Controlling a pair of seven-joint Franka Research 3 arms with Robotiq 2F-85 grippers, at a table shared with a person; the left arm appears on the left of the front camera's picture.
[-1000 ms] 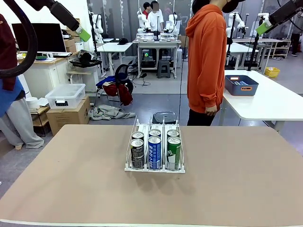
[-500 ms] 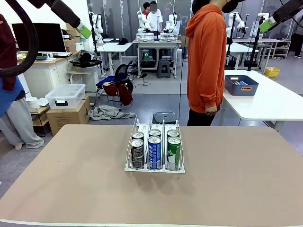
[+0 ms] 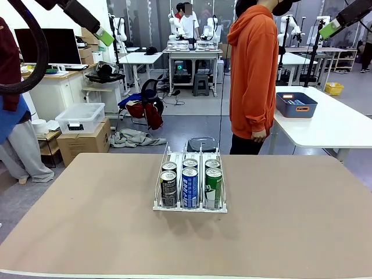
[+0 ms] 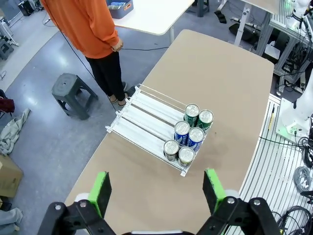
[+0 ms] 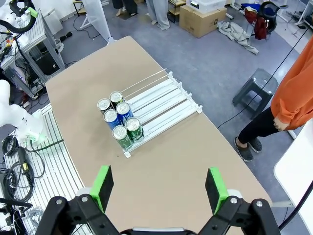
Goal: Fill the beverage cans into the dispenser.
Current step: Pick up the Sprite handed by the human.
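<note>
1. My left jaws stood wide open and held nothing. Their green pads [image 4: 100,188] were far apart, high above the brown desk [image 4: 230,73].
2. My right jaws were wide open and empty too, and they were also raised high over the desk.
3. The dispenser [image 3: 190,207] stood near the middle of the desk. Its three lanes ran from my side toward the far side.
4. Six beverage cans [image 4: 196,138] stood upright inside it, two in each lane. They were close together at the end nearer to me.
5. In the front view, a dark can [image 3: 168,189] was in the left lane, a blue can [image 3: 190,187] in the middle lane and a green can [image 3: 213,188] in the right lane. Each one had a second can just behind it.
6. A person [image 3: 253,75] in an orange hoodie stood at the far edge of the desk, arms hanging down.
7. A grey stool [image 3: 201,143] stood on the floor beyond the dispenser.
</note>
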